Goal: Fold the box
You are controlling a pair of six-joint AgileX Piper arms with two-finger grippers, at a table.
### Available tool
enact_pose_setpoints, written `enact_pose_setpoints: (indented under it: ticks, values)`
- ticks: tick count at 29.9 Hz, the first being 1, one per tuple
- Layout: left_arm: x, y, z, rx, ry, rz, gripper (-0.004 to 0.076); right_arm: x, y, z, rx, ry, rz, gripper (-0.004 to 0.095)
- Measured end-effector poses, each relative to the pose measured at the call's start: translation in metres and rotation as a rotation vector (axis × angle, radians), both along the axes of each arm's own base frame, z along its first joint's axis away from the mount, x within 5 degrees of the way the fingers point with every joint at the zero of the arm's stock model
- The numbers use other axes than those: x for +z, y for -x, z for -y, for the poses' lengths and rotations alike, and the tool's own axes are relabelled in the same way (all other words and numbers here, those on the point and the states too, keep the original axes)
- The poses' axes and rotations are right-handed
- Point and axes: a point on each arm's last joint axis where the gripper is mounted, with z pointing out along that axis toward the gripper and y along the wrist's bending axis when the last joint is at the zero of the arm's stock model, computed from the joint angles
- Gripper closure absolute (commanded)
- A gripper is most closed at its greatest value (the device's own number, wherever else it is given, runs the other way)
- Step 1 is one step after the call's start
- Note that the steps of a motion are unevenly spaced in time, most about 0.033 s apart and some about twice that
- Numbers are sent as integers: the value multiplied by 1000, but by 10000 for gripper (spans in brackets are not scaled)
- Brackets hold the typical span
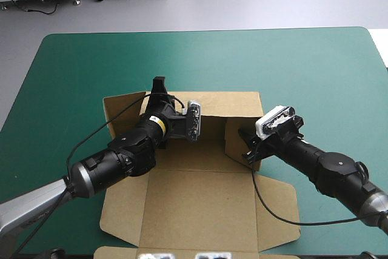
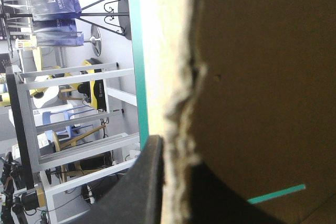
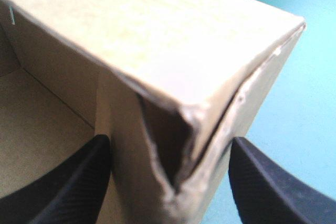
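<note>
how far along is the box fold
Done: on the box, far wall and right wall stand up. In hand: the left fingers pinch board at the far left corner; the right fingers straddle the right wall's corner, open. Still to do: the near left flap and the near lid lie flat.

Box [image 1: 200, 204]: one cut sheet of brown board, partly raised, open side up. Lies around the middle of the teal-green table [image 1: 315, 65], reaching toward its near edge. Near half flat on the cover: a broad panel with a rounded flap on either side. Far half standing: far wall raised, right-hand wall up and meeting it at a corner; left far flap raised too. Right wrist view, box [image 3: 157, 40] corner close up: layered board, frayed pale edges, a dark gap between layers. Left wrist view, box [image 2: 262, 77] wall edge-on, rough rim.
</note>
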Motion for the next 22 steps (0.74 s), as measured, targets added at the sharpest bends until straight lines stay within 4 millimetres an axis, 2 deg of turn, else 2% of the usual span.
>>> enact_pose_setpoints:
  ticks: [6,11,15,16,22]
  values:
    - [0,0,0,13,7,2,708,0,0,-1,-14,11,2,496]
    - [-1,-1,0,21,8,5,708,0,3,-6,-37,28,-2,749]
    - [-1,-1,0,28,6,4,708,-1,4,-7,-69,35,-7,907]
    - [-1,-1,0,29,7,4,708,-1,4,-7,-77,32,-11,932]
    - [-2,4,2,41,-5,-2,708,-3,2,-10,-84,25,-29,932]
